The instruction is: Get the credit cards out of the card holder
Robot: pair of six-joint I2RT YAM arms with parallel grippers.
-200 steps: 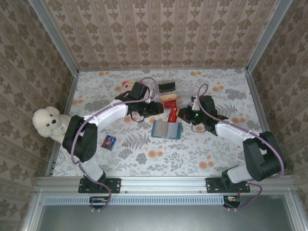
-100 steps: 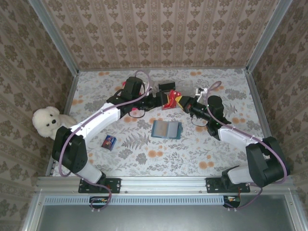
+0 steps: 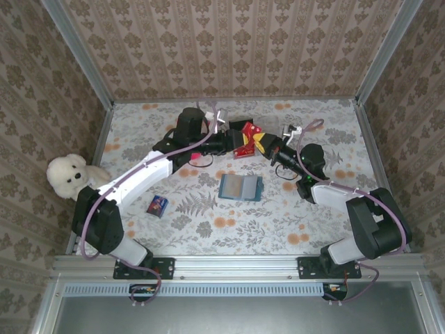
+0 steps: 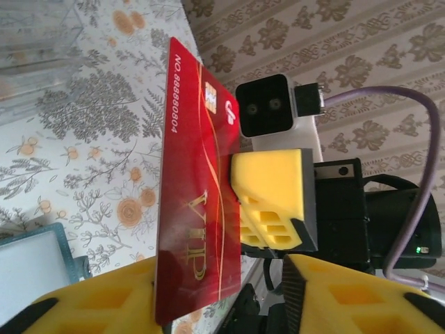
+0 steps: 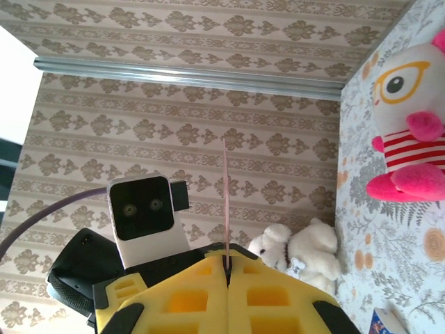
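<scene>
On the desk (image 3: 327, 216), to the near left of the card holder (image 3: 240, 187), stands a small blue box (image 3: 158, 205), out of the way of the work. The card holder itself lies flat and open with both panels facing up, touched by neither arm. I cannot tell from here whether its slots are empty.

Just beyond the holder the two arms meet in the air over a red credit card (image 4: 198, 188). The right fingers (image 5: 174, 299) are clenched on it. From the right wrist the card shows as a thin edge rising out of the seam between the two yellow pads. It is held on edge with its flat faces out to the sides, which I take to be for a hand-over, since that offers the other arm both faces to pinch.

The left fingers (image 4: 90, 306) are spread around the card's free end. One pad lies against a face and the other stands well apart, so they are not gripping it. The card thus sits between the left fingers while only the right ones carry it.

Beneath that meeting, past the holder, what looks like another red-and-orange card (image 3: 240, 149) lies on the desk. Farther on sit a clear tray (image 3: 268, 127) and a black block (image 3: 240, 125).
</scene>
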